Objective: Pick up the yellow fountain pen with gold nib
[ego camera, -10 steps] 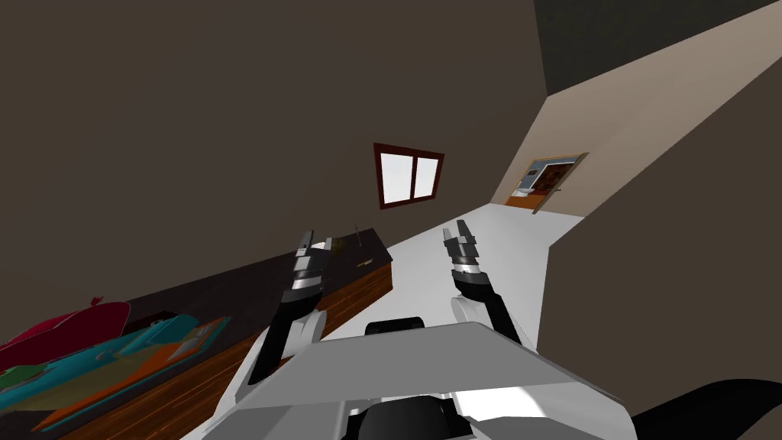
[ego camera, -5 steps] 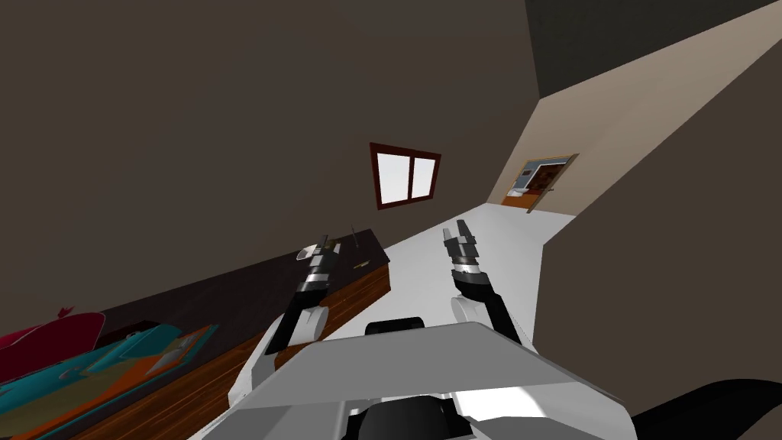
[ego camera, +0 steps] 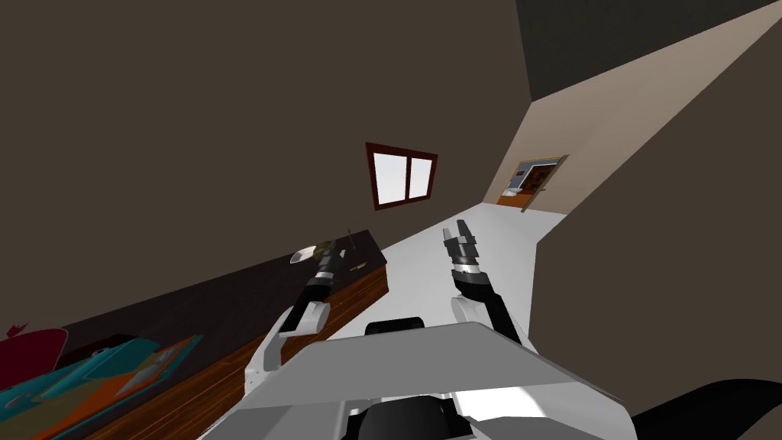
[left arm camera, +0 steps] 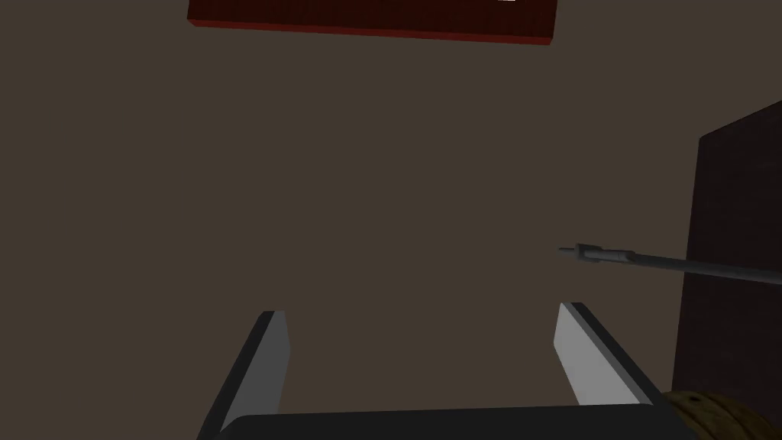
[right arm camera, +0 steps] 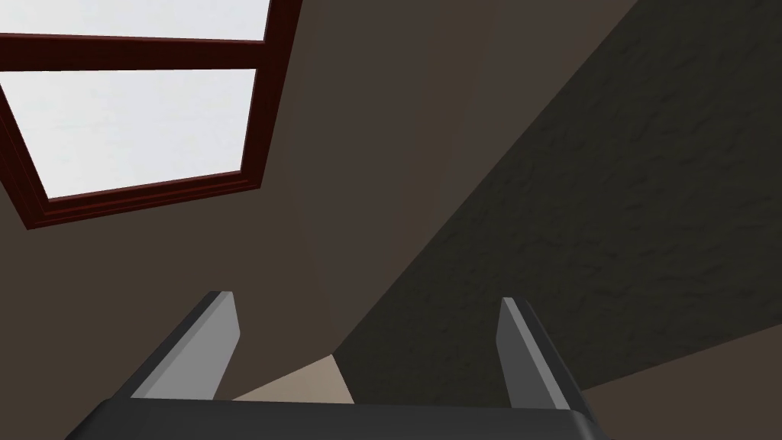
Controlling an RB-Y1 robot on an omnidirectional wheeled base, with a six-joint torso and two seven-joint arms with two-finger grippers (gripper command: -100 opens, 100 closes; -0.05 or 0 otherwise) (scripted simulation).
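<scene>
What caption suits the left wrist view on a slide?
Left gripper open before a brown wall, thin grey rod nearby.

Left arm [ego camera: 311,302]: stretched forward and to the left.
Left gripper [left arm camera: 420,313]: fingers spread wide apart.
Right arm [ego camera: 477,286]: bent, forearm raised ahead.
Right gripper [right arm camera: 366,299]: pointing up and forward, fingers spread apart.

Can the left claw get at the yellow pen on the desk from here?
Not yet: the left claw is open but short of the desk end, and the yellow pen lies well beyond it, nothing between. It faces the wall, so tilt down.
</scene>
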